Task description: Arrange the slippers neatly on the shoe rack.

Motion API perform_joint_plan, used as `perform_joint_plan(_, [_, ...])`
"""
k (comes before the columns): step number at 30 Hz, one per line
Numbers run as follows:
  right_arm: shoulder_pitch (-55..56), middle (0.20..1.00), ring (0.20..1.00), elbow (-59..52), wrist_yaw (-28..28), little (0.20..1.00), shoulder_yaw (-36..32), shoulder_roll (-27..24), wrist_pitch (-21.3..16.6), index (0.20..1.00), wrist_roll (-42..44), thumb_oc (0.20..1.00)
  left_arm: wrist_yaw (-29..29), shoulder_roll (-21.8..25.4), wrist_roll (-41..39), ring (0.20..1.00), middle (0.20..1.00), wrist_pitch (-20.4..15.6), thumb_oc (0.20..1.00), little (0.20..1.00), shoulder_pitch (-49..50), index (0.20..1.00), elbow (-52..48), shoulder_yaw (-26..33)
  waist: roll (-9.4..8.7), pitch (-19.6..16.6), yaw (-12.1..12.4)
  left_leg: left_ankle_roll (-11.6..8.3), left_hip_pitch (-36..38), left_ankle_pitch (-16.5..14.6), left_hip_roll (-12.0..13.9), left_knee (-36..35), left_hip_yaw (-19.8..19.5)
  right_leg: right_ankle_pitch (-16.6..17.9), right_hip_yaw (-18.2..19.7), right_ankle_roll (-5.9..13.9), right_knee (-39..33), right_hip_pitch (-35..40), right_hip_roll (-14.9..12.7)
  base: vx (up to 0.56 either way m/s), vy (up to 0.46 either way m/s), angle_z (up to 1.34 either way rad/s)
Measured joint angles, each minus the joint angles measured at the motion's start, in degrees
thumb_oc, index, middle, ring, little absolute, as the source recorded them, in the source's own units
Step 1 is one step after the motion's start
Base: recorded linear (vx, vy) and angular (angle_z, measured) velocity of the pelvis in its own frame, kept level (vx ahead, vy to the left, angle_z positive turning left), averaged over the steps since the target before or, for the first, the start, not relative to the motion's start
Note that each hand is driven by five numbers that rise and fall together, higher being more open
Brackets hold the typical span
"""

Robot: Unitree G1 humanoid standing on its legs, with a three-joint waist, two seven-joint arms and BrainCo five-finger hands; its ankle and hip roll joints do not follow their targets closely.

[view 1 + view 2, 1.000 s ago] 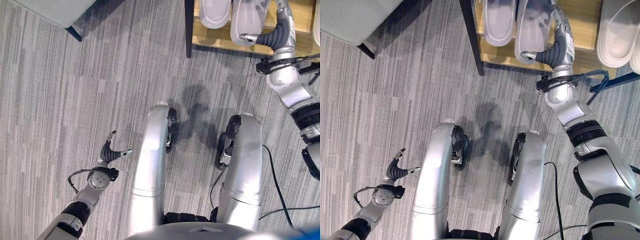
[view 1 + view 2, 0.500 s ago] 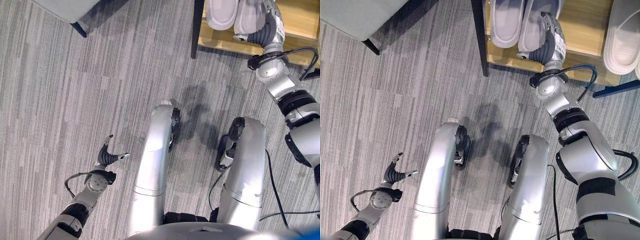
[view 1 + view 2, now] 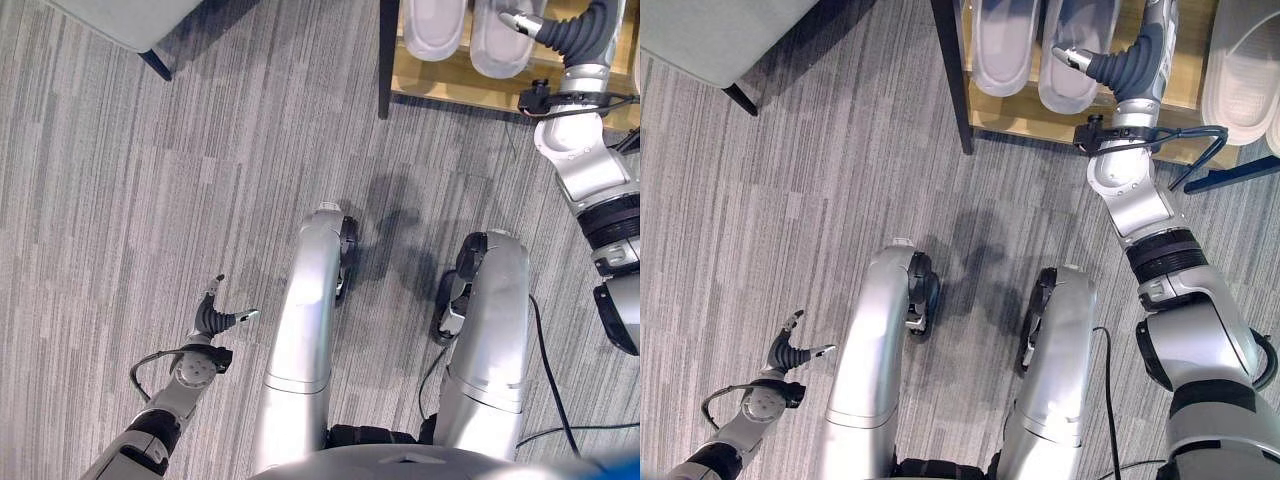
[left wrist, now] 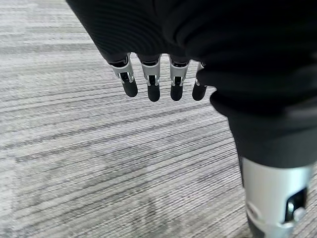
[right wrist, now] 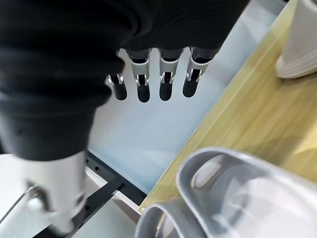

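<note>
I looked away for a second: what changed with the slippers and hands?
The right hand has lifted off the grey slipper it rested on, fingers open above the shoe rack. That slipper now lies beside its mate. The left hand stays open over the carpet.

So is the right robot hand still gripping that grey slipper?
No, open: the right robot hand has straight fingers holding nothing, above the grey slipper resting on the shoe rack.

slippers side by side on shoe rack
</note>
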Motion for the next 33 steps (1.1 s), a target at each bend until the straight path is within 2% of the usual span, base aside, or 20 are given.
perform_joint_plan(2, [17.65, 1.000, 1.000, -14.42, -1.75, 1.000, -11.77, 0.69, -2.42, 1.000, -3.15, 1.000, 0.18, -1.92, 0.11, 1.000, 1.000, 0.06, 1.000, 1.000, -0.62, 1.000, -0.40, 2.12, -0.05, -0.09, -0.77, 0.13, 1.27, 0.37, 0.17, -3.15, -0.09, 0.20, -1.21, -0.19, -3.29, 1.31, -0.46, -0.07, -0.040, 0.01])
perform_joint_plan(4, [25.21, 1.000, 1.000, -13.01, -2.93, 1.000, -14.59, 1.76, -2.04, 1.000, -4.35, 1.000, 0.25, -3.60, 0.04, 1.000, 1.000, -0.01, 1.000, 1.000, -0.76, 1.000, 0.08, 4.26, -0.38, -1.77, -1.87, -0.37, 2.62, 0.91, -0.04, -6.62, -0.57, 1.01, -2.41, 0.87, -7.28, 2.89, -0.62, -0.11, -0.041, 0.02])
perform_joint_plan(5, [28.52, 1.000, 1.000, -10.97, -2.68, 1.000, -17.12, 3.26, -2.57, 1.000, -4.50, 1.000, 0.06, -3.94, 0.05, 1.000, 1.000, -0.02, 1.000, 1.000, -1.70, 1.000, -0.16, 3.89, -0.48, -3.15, -2.51, 0.03, 3.34, 1.63, -0.03, -9.88, -0.63, 1.50, -3.34, -0.07, -10.29, 3.62, -1.39, -0.08, -0.024, 0.05])
perform_joint_plan(7, [31.20, 1.000, 1.000, -7.76, -3.47, 1.000, -19.74, 7.65, -1.79, 1.000, -2.66, 1.000, 0.11, -4.49, -0.18, 1.000, 1.000, -0.57, 1.000, 1.000, -1.23, 1.000, -0.24, 4.05, -0.91, -6.62, -2.99, -1.60, 6.34, 4.51, -0.93, -18.29, -1.66, 5.41, -5.02, 1.78, -19.13, 6.31, -1.36, -0.17, -0.007, 0.03])
perform_joint_plan(8, [35.01, 1.000, 1.000, -9.41, -3.27, 1.000, -23.42, 7.09, -3.39, 1.000, -3.68, 1.000, 0.09, -5.06, -1.85, 1.000, 1.000, 0.35, 1.000, 1.000, -3.24, 1.000, -2.78, 0.38, 0.34, -8.11, -2.82, -1.50, 7.04, 3.83, -0.99, -20.28, -2.77, 4.20, -7.42, -1.33, -20.71, 7.60, -2.54, -0.27, -0.051, 0.36])
perform_joint_plan(9, [42.85, 1.000, 1.000, -9.29, -3.54, 1.000, -29.89, 11.94, -3.46, 1.000, -4.28, 1.000, -0.83, -5.85, -2.38, 1.000, 1.000, 0.27, 1.000, 1.000, -4.71, 1.000, -8.94, 0.09, 1.04, -12.59, -0.87, -3.59, 5.17, 7.46, -1.05, -27.65, -5.54, 6.45, -11.66, -1.56, -28.18, 7.73, -3.83, -0.16, -0.042, 0.77])
perform_joint_plan(10, [47.53, 1.000, 1.000, -5.48, -5.07, 1.000, -32.75, 20.27, -2.36, 1.000, -4.20, 1.000, -1.70, -6.94, -2.81, 1.000, 1.000, -2.61, 1.000, 1.000, -4.23, 1.000, -14.48, 6.67, -2.88, -18.51, -1.93, -4.27, 5.28, 15.65, 0.14, -43.85, -5.91, 13.80, -16.22, -0.58, -42.83, 7.49, -3.96, -0.30, -0.145, 0.66])
perform_joint_plan(11, [48.01, 1.000, 1.000, 2.40, -5.24, 1.000, -27.98, 21.60, 0.24, 1.000, -3.57, 1.000, -1.84, -7.41, -4.43, 1.000, 1.000, -2.22, 1.000, 1.000, -3.20, 1.000, -8.14, 7.94, -3.09, -18.16, -3.73, -4.65, 15.25, 20.50, 2.19, -52.82, -6.57, 20.02, -19.42, 1.58, -52.56, 18.10, -2.48, -0.23, -0.102, 0.42])
perform_joint_plan(12, [46.72, 1.000, 1.000, 12.90, -5.19, 1.000, -24.70, 22.69, -1.69, 1.000, -3.00, 1.000, -2.68, -10.29, -5.30, 1.000, 1.000, -1.12, 1.000, 1.000, -2.96, 1.000, 1.81, 8.13, -3.93, -18.21, -4.85, -4.68, 26.32, 20.40, 2.46, -59.14, -5.86, 20.31, -20.25, 0.90, -57.61, 28.46, -2.33, -0.25, -0.129, 0.13])
perform_joint_plan(13, [46.41, 1.000, 1.000, 22.00, -5.09, 1.000, -23.16, 24.45, -1.04, 1.000, -1.29, 1.000, -2.76, -12.35, -6.56, 1.000, 1.000, -0.87, 1.000, 1.000, -1.39, 1.000, 7.30, 8.01, -5.00, -19.54, -4.43, -5.14, 34.78, 21.16, 2.40, -65.67, -5.56, 21.45, -20.53, 2.09, -63.90, 36.38, -2.32, -0.03, -0.064, 0.06])
perform_joint_plan(15, [45.93, 1.000, 1.000, 35.72, -1.97, 1.000, -19.88, 26.70, -0.20, 1.000, 3.49, 1.000, -4.42, -14.95, -6.03, 1.000, 1.000, 1.31, 1.000, 1.000, 0.97, 1.000, 17.67, 6.22, -5.81, -22.27, -4.19, -4.50, 43.74, 22.08, 2.71, -71.95, -5.73, 21.76, -21.88, 2.70, -71.83, 46.14, -1.36, 0.02, -0.053, 0.05])
perform_joint_plan(18, [48.75, 1.000, 1.000, 47.62, 4.61, 1.000, -18.13, 29.02, 2.17, 1.000, 5.86, 1.000, -6.30, -15.90, -4.29, 1.000, 1.000, 5.04, 1.000, 1.000, 3.91, 1.000, 22.61, 8.34, -7.51, -22.70, -3.78, -4.02, 62.41, 24.42, 1.59, -85.90, -6.02, 24.34, -24.52, 2.93, -85.78, 65.20, -0.76, 0.24, -0.095, 0.20])
perform_joint_plan(19, [52.17, 1.000, 1.000, 51.46, 6.80, 1.000, -19.74, 29.47, 3.28, 1.000, 5.80, 1.000, -6.94, -16.22, -2.78, 1.000, 1.000, 5.65, 1.000, 1.000, 6.65, 1.000, 22.60, 8.65, -7.63, -23.57, -3.28, -4.67, 73.65, 27.89, 2.33, -95.02, -6.47, 28.65, -25.89, 4.73, -93.43, 75.73, -0.32, 0.19, -0.082, 0.22])
perform_joint_plan(20, [56.84, 1.000, 1.000, 53.40, 7.97, 1.000, -21.16, 29.37, 3.98, 1.000, 5.85, 1.000, -7.31, -16.48, -1.52, 1.000, 1.000, 6.23, 1.000, 1.000, 9.73, 1.000, 22.78, 8.30, -6.67, -26.45, -3.12, -5.10, 81.93, 32.22, 2.47, -104.28, -6.51, 32.02, -27.40, 5.38, -100.89, 83.23, 0.78, 0.14, -0.037, 0.40])
perform_joint_plan(21, [63.76, 1.000, 1.000, 53.56, 9.31, 1.000, -20.89, 27.40, 5.96, 1.000, 6.01, 1.000, -7.59, -16.95, 0.18, 1.000, 1.000, 6.37, 1.000, 1.000, 12.65, 1.000, 22.70, 8.11, -6.34, -33.09, -3.01, -5.89, 85.11, 33.00, 3.11, -109.97, -6.43, 33.85, -27.95, 5.80, -104.49, 85.48, 1.23, 0.21, -0.061, 0.30])
perform_joint_plan(23, [65.29, 1.000, 1.000, 53.31, 12.01, 1.000, -22.11, 27.82, 7.84, 1.000, 6.06, 1.000, -7.86, -16.61, 0.74, 1.000, 1.000, 7.81, 1.000, 1.000, 12.72, 1.000, 24.99, 8.77, -7.55, -35.87, -3.41, -5.32, 86.39, 34.93, 2.31, -113.66, -4.70, 33.12, -27.78, 6.41, -109.21, 86.24, 0.69, 0.14, -0.059, -0.29])
perform_joint_plan(25, [64.13, 1.000, 1.000, 51.83, 14.17, 1.000, -22.55, 28.22, 9.06, 1.000, 6.35, 1.000, -8.84, -17.38, 2.25, 1.000, 1.000, 9.27, 1.000, 1.000, 11.82, 1.000, 27.07, 8.56, -5.86, -35.73, -5.91, -5.17, 86.83, 37.32, 3.14, -115.68, -4.27, 36.36, -27.13, 4.86, -114.29, 87.97, 2.44, 0.09, -0.072, -0.34])
perform_joint_plan(28, [63.74, 1.000, 1.000, 49.75, 17.86, 1.000, -22.27, 28.20, 9.98, 1.000, 7.17, 1.000, -10.54, -19.21, 3.03, 1.000, 1.000, 10.35, 1.000, 1.000, 10.92, 1.000, 27.91, 8.17, -2.34, -35.54, -6.71, -5.30, 90.19, 38.18, 4.21, -117.91, -1.48, 39.30, -24.56, 4.74, -119.79, 90.87, 3.84, 0.03, -0.073, -0.52])
perform_joint_plan(31, [63.15, 1.000, 1.000, 47.98, 21.61, 1.000, -20.14, 27.98, 10.65, 1.000, 8.35, 1.000, -11.72, -20.83, 5.29, 1.000, 1.000, 10.68, 1.000, 1.000, 9.02, 1.000, 27.28, 7.95, -0.08, -35.34, -7.92, -5.83, 91.35, 38.22, 5.33, -117.85, 0.21, 41.26, -22.46, 3.95, -122.36, 92.26, 5.18, -0.04, -0.082, -0.34])
perform_joint_plan(33, [63.33, 1.000, 1.000, 47.91, 22.88, 1.000, -19.90, 28.13, 10.70, 1.000, 8.85, 1.000, -11.89, -21.16, 5.35, 1.000, 1.000, 11.47, 1.000, 1.000, 8.27, 1.000, 26.95, 7.57, 0.05, -35.32, -8.18, -6.17, 91.60, 38.45, 6.18, -117.83, 1.44, 42.38, -21.59, 3.23, -123.79, 92.54, 6.03, -0.04, -0.078, -0.29])
